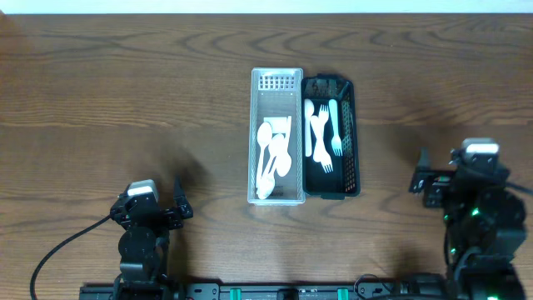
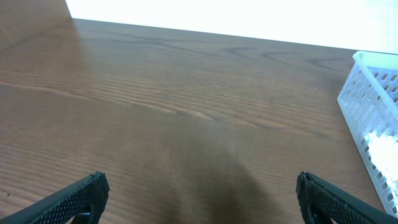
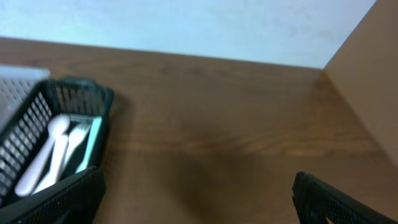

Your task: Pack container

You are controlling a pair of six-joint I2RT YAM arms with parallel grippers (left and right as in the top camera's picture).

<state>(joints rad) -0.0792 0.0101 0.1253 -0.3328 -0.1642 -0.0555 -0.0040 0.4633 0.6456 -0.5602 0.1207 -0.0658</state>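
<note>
A white slotted basket point(image 1: 256, 137) stands at the table's middle with several white spoons point(image 1: 273, 158) in it. A black basket point(image 1: 352, 133) touches its right side and holds white forks point(image 1: 323, 137) and a pale green one. My left gripper point(image 2: 200, 198) is open and empty over bare wood at the front left; the white basket's corner point(image 2: 367, 106) shows at the right of its view. My right gripper point(image 3: 199, 198) is open and empty at the front right; the black basket point(image 3: 43, 106) with cutlery point(image 3: 53, 155) lies to its left.
The wooden table point(image 1: 125, 100) stretches wide on both sides of the baskets. A pale wall edge point(image 2: 217, 15) runs along the far side. Both arm bases point(image 1: 141, 242) sit at the front edge, with a black rail between them.
</note>
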